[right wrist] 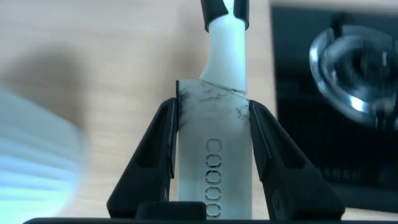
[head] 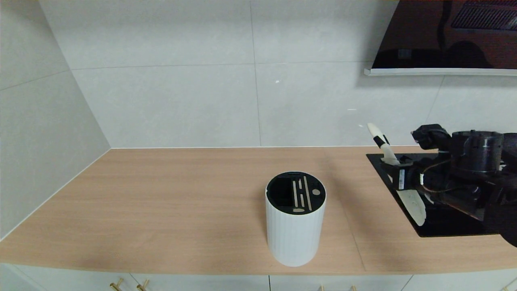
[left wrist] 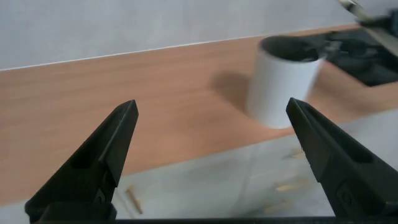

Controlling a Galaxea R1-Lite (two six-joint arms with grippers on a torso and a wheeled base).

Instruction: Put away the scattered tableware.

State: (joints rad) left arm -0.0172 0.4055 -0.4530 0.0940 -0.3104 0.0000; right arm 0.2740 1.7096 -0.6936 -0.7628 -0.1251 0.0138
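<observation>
A white knife [head: 414, 204] [right wrist: 214, 168] was gripped at its middle by the clenched right end effector [head: 398, 169] [right wrist: 213, 109] and was held tilted, blade down, above the black cooktop [head: 440, 226]. It was found at about 3 o'clock from the white slotted holder [head: 295, 226] [left wrist: 280, 87], which was set upright on the wooden surface [head: 181, 194]. The left end effector [left wrist: 210, 109] was seen released, jaws spread wide, apart from the holder.
</observation>
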